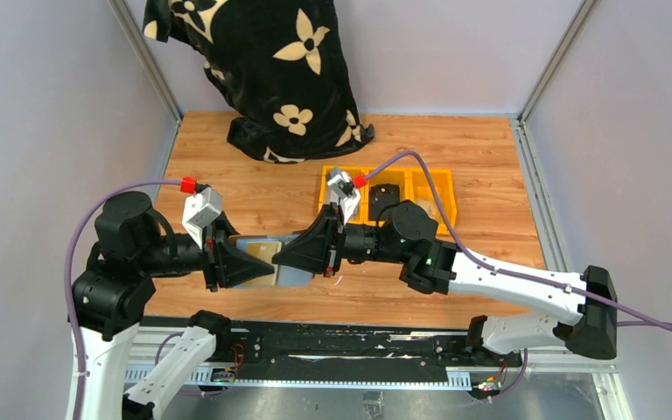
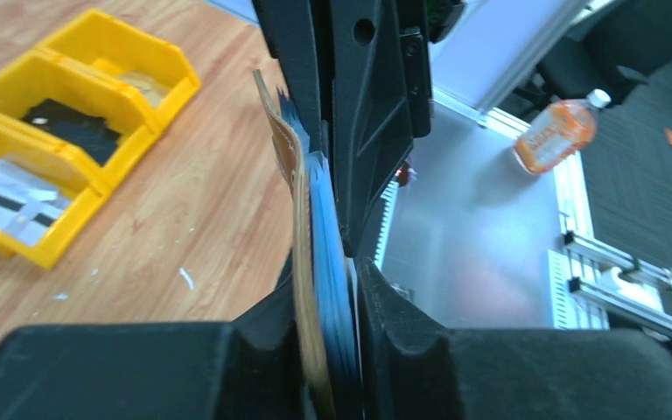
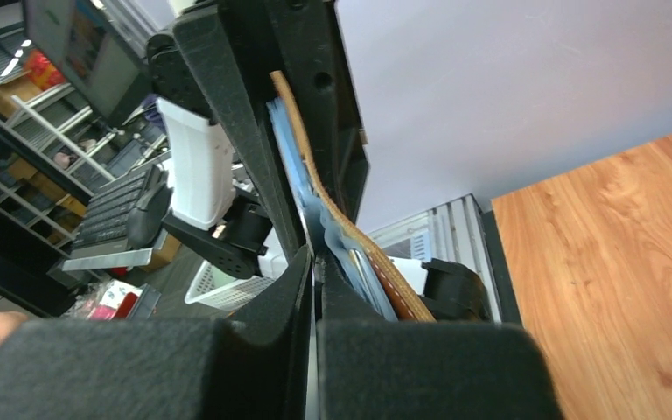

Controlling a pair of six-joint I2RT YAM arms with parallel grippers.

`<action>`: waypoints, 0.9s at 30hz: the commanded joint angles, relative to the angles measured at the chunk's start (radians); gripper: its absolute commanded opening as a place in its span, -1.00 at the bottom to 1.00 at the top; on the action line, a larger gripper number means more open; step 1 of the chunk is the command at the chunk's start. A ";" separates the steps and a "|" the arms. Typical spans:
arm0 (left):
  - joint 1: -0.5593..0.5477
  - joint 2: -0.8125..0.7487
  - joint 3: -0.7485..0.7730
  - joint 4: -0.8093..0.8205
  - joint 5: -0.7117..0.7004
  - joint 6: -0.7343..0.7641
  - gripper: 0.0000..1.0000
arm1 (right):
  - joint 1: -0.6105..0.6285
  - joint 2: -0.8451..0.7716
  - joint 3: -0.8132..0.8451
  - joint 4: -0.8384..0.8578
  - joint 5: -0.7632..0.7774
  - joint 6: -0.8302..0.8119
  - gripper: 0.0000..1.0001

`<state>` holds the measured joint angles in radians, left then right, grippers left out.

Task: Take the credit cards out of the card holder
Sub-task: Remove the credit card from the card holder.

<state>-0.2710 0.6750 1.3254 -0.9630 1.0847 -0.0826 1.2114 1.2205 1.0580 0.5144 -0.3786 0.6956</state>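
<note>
One card holder (image 1: 261,254) is held above the surface (image 1: 254,188). The left gripper (image 1: 267,268) clamps it, and the right gripper (image 1: 282,261) is closed at its opposite edge. Three yellow bins (image 1: 444,198) sit behind.

The card holder (image 1: 262,253) is tan brown with pale blue inner sleeves. The bins (image 1: 447,197) are yellow; the desk (image 1: 254,188) shows light wood grain. The cloth (image 1: 262,61) is black with cream flower motifs.

Brown card holder (image 1: 262,253) held flat in midair, bluish sleeves layered inside.

Pale grey walls (image 1: 44,131), wooden tabletop (image 1: 490,157)
</note>
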 commanded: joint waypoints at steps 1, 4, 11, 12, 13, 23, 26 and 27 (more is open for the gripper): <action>-0.023 0.024 -0.013 -0.010 0.262 -0.026 -0.41 | -0.020 -0.004 -0.063 0.199 0.050 0.046 -1.00; -0.023 0.026 -0.008 -0.011 0.277 -0.033 -0.35 | -0.040 -0.034 -0.103 0.231 0.041 0.068 -1.00; -0.023 0.037 0.025 -0.011 0.287 -0.046 -0.45 | -0.044 -0.087 -0.153 0.234 0.020 0.062 -1.00; -0.023 0.040 0.029 -0.011 0.287 -0.049 -0.47 | -0.044 -0.094 -0.157 0.226 0.019 0.058 -1.00; -0.023 0.042 0.033 -0.011 0.287 -0.053 -0.48 | -0.044 -0.102 -0.162 0.215 0.018 0.052 -1.00; -0.023 0.050 0.048 -0.011 0.265 -0.061 -0.68 | -0.044 -0.147 -0.164 0.129 0.002 0.018 -1.00; -0.023 0.054 0.058 -0.011 0.250 -0.067 -0.87 | -0.044 -0.149 -0.159 0.116 -0.030 0.011 -1.00; -0.023 0.053 0.060 -0.011 0.248 -0.068 -0.89 | -0.044 -0.152 -0.163 0.115 -0.034 0.012 -1.00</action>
<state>-0.2832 0.7338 1.3426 -0.9657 1.2713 -0.1162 1.1934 1.0836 0.8917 0.6651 -0.4156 0.7372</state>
